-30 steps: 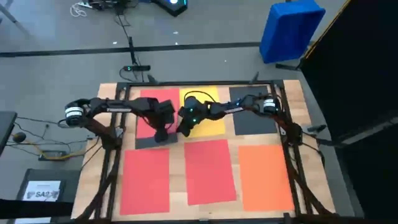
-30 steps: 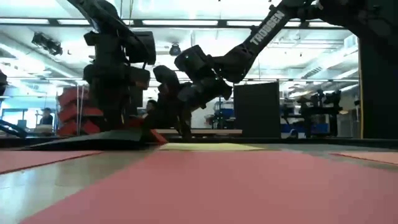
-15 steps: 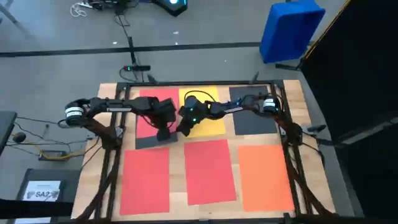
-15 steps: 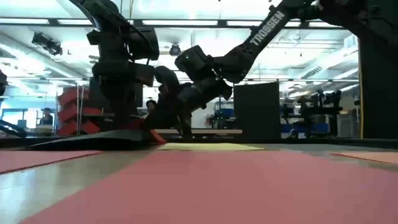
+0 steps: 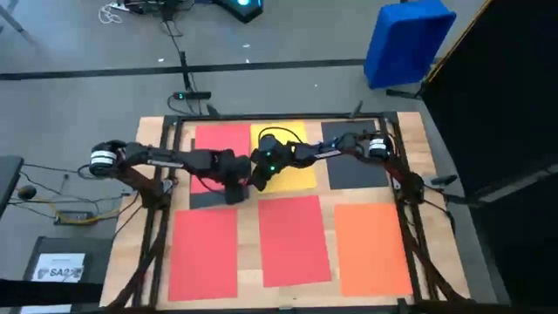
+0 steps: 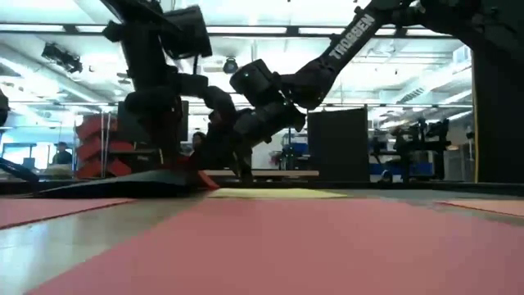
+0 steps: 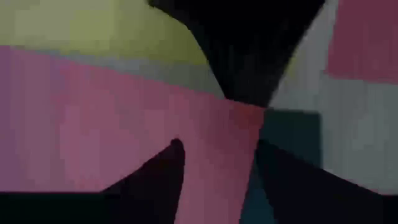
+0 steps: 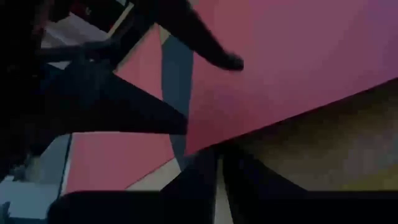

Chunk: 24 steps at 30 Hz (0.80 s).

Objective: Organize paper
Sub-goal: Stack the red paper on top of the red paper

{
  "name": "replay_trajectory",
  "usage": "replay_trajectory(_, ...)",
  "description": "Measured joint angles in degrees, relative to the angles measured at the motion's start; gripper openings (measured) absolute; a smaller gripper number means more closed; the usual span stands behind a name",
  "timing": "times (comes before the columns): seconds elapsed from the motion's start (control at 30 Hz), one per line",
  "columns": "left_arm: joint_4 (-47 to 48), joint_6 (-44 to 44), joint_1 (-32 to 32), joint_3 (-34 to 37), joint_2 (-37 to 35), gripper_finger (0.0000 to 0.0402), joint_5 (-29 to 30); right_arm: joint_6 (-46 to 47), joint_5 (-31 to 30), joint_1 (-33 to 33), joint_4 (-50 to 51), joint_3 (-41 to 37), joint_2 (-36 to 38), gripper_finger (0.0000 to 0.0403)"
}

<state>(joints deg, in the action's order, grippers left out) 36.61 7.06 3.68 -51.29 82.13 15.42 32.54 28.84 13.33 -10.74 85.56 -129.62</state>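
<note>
At the far left a red sheet [image 5: 218, 144] lies on a dark grey sheet [image 5: 205, 200], next to a yellow sheet [image 5: 292, 153] and a second dark grey sheet [image 5: 357, 157]. Two red sheets [image 5: 205, 253] [image 5: 295, 240] and an orange sheet [image 5: 372, 249] lie flat in the near row. My right gripper [image 5: 259, 181] is shut at the far red sheet's near right corner. My left gripper [image 7: 217, 149] hangs open just left of it, one finger on either side of that corner region, above the sheet. My right gripper has its shut fingertips [image 8: 214, 155] on the far red sheet's near right corner [image 7: 245, 113], coming slanting down from the table's right. That corner [image 6: 209, 180] stands a little above the table. The rest of the sheet lies on the dark grey sheet.
The table's dark frame rails [image 5: 161, 218] run along its left and right sides. A blue bin [image 5: 405, 39] stands on the floor beyond the far right corner, and a dark box with a white label [image 5: 61, 266] stands left of the table.
My left arm has moved a little to the right, and its wrist has turned and tipped. This has brought the open gripper closer to my right gripper, over the red sheet's corner. The sheets have hardly moved.
</note>
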Motion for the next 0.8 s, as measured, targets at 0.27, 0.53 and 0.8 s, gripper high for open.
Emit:
replay_trajectory(0.27,-4.0,2.7,-6.8,1.8,-0.2,0.0178,9.4,0.5,-0.4,0.2,-0.2,0.0,0.0,0.0)
replay_trajectory(0.53,-5.7,6.3,-8.3,5.8,-0.2,0.0178,14.9,0.4,-0.3,0.3,-0.4,0.0,0.0,0.0)
replay_trajectory(0.8,-12.8,5.3,-8.3,9.3,-0.2,0.0178,15.7,0.4,-0.3,0.3,-0.4,0.0,0.0,0.0)
